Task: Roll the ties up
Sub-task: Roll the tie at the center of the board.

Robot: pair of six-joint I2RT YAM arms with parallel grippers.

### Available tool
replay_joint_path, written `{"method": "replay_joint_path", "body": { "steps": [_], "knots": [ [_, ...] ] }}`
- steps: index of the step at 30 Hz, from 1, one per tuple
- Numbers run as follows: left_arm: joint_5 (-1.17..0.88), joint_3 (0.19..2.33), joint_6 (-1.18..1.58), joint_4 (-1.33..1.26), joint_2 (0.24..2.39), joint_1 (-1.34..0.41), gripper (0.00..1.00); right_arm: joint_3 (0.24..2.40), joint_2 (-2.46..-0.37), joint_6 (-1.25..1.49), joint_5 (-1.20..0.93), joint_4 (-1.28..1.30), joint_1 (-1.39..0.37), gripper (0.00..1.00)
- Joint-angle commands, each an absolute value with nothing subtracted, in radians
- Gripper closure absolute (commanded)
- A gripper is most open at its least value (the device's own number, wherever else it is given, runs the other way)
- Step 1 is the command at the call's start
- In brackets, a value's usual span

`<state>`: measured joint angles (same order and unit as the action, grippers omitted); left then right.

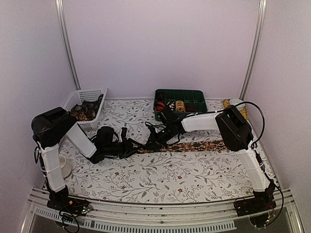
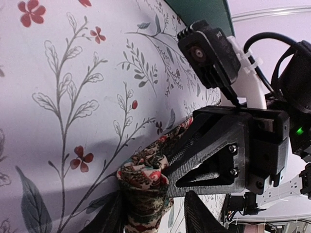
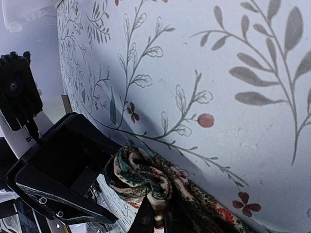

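Brown, with a reddish-cream floral print, the long narrow fabric necktie lies stretched flat across the middle of the white tablecloth, which is printed with grey sprigs and small red flowers. Its free length runs off toward the right arm's side. That straight lay looks deliberate, since a flat tail should feed into a roll without twisting. The end toward the left arm is wound into a small loose coil, and both arms meet over it at the table's centre. I judge that one is there to turn it and the other to steady it.

The right gripper is closed tight, pinching the fabric at the coil (thin cloth, so the jaws look fully together). The left gripper stands about half open and straddles the coil from outside. One finger touches the fabric and the other seems just clear of it, so it cradles rather than clamps.

Small red and tan rolls sit in the green plastic compartment tray at the back, well apart from the work. The white mesh basket stands at the back left.
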<state>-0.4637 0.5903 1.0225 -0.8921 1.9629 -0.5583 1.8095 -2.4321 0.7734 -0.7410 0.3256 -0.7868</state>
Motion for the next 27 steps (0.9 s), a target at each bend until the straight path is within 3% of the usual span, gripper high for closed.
{"method": "replay_joint_path", "body": {
  "steps": [1,8,11,15,18,27],
  "knots": [
    [-0.430,0.588,1.022,-0.745,2.010,-0.566,0.59,1.825,-2.528,0.750,-0.721,0.351,-0.790,0.93],
    [-0.400,0.615,0.994,-0.654,2.011,-0.568,0.67,1.819,-2.530,0.747,-0.719,0.349,-0.791,0.93],
    [-0.389,0.635,0.978,-0.607,2.017,-0.573,0.78,1.820,-2.529,0.751,-0.721,0.342,-0.789,0.93],
    [-0.380,0.669,0.940,-0.529,2.022,-0.576,1.00,1.821,-2.521,0.748,-0.712,0.344,-0.789,0.89],
    [-0.363,0.683,0.914,-0.476,2.014,-0.576,1.00,1.821,-2.506,0.743,-0.705,0.343,-0.785,0.85],
    [-0.285,0.781,0.717,-0.163,1.866,-0.559,1.00,1.785,-2.268,0.615,-0.651,0.374,-0.752,0.43]
  ]
}}
